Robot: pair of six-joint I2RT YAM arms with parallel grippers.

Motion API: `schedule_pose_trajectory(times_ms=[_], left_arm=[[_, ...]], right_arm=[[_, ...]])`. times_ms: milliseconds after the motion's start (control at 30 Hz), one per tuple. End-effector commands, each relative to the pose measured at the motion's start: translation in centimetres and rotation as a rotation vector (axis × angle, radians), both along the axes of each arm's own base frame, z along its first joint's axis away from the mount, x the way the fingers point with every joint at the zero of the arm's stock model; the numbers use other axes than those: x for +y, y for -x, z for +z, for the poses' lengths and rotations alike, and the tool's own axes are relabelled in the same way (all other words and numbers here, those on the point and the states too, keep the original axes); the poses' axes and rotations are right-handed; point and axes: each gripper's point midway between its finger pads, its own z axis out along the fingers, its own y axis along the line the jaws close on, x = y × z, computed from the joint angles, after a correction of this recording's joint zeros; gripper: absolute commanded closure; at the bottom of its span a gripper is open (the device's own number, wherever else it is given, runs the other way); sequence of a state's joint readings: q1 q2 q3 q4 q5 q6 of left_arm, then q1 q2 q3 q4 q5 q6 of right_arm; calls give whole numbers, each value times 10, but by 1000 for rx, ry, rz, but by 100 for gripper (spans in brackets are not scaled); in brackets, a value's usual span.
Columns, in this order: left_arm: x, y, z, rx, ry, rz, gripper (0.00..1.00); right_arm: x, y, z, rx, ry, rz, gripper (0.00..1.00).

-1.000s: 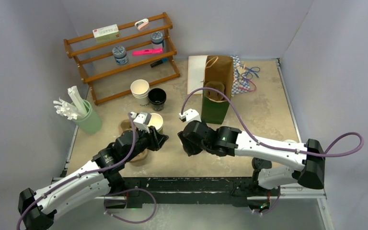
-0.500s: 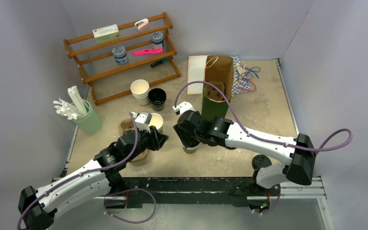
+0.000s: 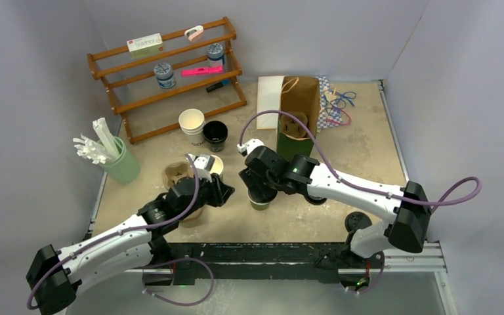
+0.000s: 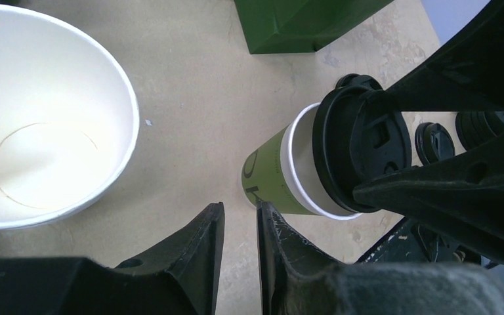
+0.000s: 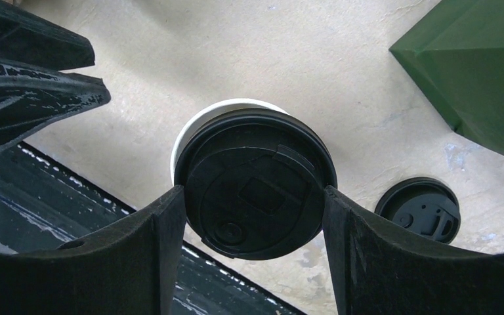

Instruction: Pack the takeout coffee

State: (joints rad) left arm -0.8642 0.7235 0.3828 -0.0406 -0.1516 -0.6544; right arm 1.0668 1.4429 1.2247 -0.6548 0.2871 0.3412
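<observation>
We count one green cup (image 4: 269, 177) not yet lidded, one black cup (image 3: 214, 133), and two lidless white-lined ones: far cup (image 3: 191, 122), near cup (image 3: 214, 165). Two paper bags: brown bag (image 3: 302, 92), green bag (image 3: 293, 152). Two jars (image 3: 165, 75), one rack (image 3: 146, 100).

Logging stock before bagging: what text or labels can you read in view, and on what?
Nothing is legible.
Green cup: dark print on its side, partly hidden, unreadable.
Black lid: moulded marks, no readable words.
White box on the rack: label too small.
Left jar and right jar on the rack: labels too small.
</observation>
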Motion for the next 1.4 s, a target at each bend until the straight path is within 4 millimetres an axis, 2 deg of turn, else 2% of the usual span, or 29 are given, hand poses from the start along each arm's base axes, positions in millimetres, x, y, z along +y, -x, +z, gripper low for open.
schedule_pose_trajectory(times_ms=[0, 333, 633, 833, 1167, 1367], left_arm=[[-14, -3, 11, -26, 72, -35, 74], [-33, -3, 0, -12, 68, -109, 77], [-40, -6, -13, 5, 48, -126, 79], [-48, -5, -19, 19, 53, -152, 80], [-54, -4, -20, 25, 65, -180, 82], [-56, -3, -23, 32, 65, -191, 82]], right_arm=[[7, -1, 3, 22, -3, 34, 48], [11, -3, -6, 55, 0, 53, 47], [12, -4, 5, 84, -113, 72, 47], [8, -5, -5, 107, -89, 68, 46], [0, -1, -5, 111, -59, 75, 46], [-1, 0, -14, 126, -41, 85, 45]])
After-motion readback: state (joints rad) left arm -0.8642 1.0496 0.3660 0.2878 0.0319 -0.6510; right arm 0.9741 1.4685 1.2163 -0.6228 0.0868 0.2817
